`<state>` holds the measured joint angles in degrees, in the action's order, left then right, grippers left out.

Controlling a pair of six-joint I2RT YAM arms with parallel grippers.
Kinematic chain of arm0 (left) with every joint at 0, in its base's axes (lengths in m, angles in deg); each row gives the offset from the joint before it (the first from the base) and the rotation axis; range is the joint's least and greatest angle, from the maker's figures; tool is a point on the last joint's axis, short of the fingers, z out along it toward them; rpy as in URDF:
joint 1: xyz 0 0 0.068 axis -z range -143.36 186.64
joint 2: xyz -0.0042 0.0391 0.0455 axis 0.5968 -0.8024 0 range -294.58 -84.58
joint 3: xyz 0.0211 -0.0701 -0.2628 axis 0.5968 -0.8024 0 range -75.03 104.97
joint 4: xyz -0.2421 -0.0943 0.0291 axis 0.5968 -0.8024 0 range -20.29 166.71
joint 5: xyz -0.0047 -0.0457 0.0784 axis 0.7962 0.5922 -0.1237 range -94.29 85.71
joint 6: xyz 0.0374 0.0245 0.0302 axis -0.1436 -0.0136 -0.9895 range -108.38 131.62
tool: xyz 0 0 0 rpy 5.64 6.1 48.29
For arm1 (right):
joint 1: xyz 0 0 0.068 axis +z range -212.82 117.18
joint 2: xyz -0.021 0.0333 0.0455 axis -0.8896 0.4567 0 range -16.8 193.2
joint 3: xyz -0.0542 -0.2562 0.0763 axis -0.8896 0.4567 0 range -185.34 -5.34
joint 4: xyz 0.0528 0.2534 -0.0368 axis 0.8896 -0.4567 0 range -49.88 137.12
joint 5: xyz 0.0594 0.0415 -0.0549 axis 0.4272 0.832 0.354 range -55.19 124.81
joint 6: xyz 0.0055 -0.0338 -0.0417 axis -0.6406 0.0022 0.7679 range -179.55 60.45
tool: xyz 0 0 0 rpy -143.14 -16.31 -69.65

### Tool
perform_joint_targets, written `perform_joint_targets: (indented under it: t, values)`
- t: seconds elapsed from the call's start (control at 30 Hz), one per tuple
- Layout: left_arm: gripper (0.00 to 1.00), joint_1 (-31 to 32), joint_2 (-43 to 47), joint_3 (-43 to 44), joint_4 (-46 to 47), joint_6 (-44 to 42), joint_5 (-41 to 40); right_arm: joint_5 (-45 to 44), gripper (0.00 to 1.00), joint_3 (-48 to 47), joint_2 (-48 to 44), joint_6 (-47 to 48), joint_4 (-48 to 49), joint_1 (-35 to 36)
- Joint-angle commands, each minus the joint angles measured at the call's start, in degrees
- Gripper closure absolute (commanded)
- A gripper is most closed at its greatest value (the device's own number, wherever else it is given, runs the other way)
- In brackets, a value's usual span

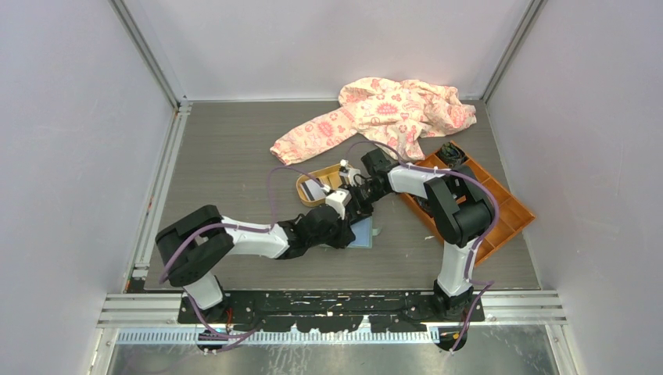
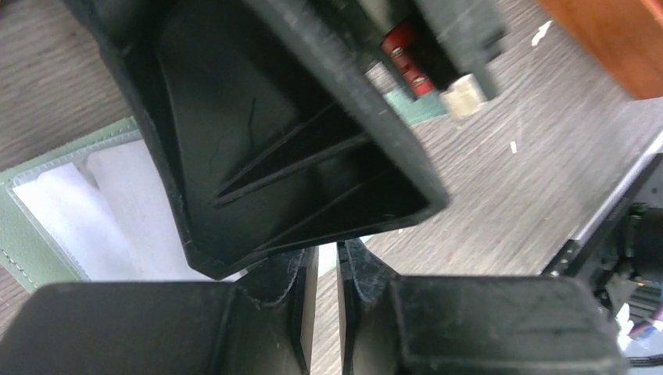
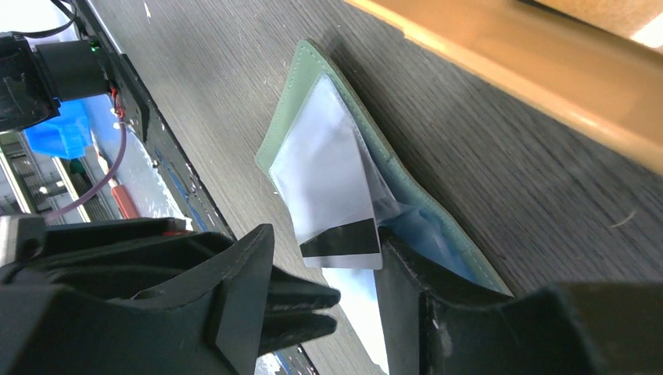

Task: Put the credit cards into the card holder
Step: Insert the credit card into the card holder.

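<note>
The card holder [image 3: 313,62], a pale green wallet, lies open on the table beside the orange box. A white credit card [image 3: 328,172] with a dark stripe stands partly in one of its slots, striped end sticking out. My right gripper [image 3: 328,242] is open around that end, its right finger at the card's corner. In the top view it [image 1: 352,205] hovers over the wallet [image 1: 364,231]. My left gripper [image 2: 328,266] is at the wallet's edge [image 2: 47,234], its jaws a narrow slit apart with nothing seen between them. The right gripper's finger is beside the left gripper's tips.
An orange oval tray [image 1: 306,191] sits just behind the wallet with a pale card in it. An orange compartmented box [image 1: 508,211] stands at the right, under the right arm. A patterned cloth [image 1: 391,113] lies at the back. Both arms crowd the table's middle.
</note>
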<state>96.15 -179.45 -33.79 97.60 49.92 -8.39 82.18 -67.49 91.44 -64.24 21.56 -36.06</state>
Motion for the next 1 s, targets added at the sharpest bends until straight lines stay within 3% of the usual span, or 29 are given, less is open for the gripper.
perform_joint_targets:
  t: [0.0, 0.33, 0.8, 0.97]
  values:
    - [0.84, -0.2, -1.8, 1.6, 4.2, -0.6, -5.1, 0.1, 0.45, -1.4, -1.5, -0.1, -0.1, -0.1]
    - [0.83, -0.3, -2.1, -1.0, 4.1, 0.4, -15.3, -3.4, 0.40, -2.2, -3.0, 1.7, -1.9, -0.2]
    - [0.82, -0.2, -0.3, -2.4, 5.7, -0.9, -15.1, -7.2, 0.38, -4.7, -5.9, 6.2, -7.1, -0.4]
    - [0.81, -0.2, 4.4, -5.3, 8.1, -2.0, -11.5, -9.0, 0.43, -5.6, -7.8, 9.5, -9.0, -1.3]
